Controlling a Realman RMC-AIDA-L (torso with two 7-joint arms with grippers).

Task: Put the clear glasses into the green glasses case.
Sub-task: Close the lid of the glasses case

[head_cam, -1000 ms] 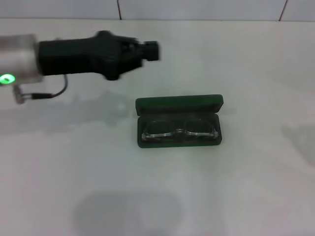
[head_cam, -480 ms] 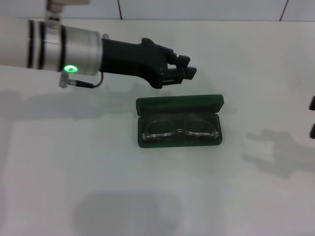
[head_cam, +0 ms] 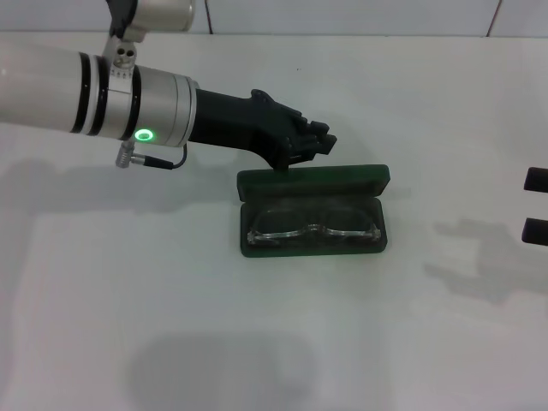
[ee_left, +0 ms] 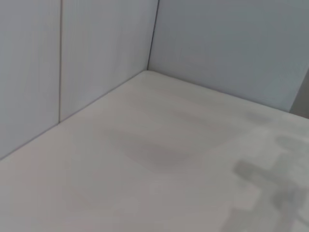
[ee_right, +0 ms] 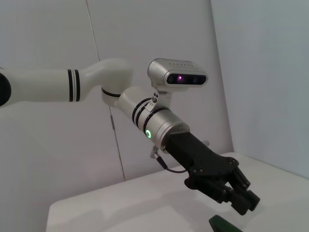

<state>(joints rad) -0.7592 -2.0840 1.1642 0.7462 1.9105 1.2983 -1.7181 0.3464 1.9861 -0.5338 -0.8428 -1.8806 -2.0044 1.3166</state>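
Green glasses case holds clear glasses; left gripper partly open behind lid

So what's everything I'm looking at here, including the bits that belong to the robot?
green glasses case: one, dark green, open at the middle of the table, lid raised at the back.
clear glasses: one pair, transparent, lying inside the case's lower half.
table: one, white, under everything.
wall: white panels behind the table.
left gripper: one, black, on a silver-white arm with a green light, fingers partly open, just behind the case's raised lid.
right gripper: one, two black fingertips showing apart at the table's right edge, well away from the case.
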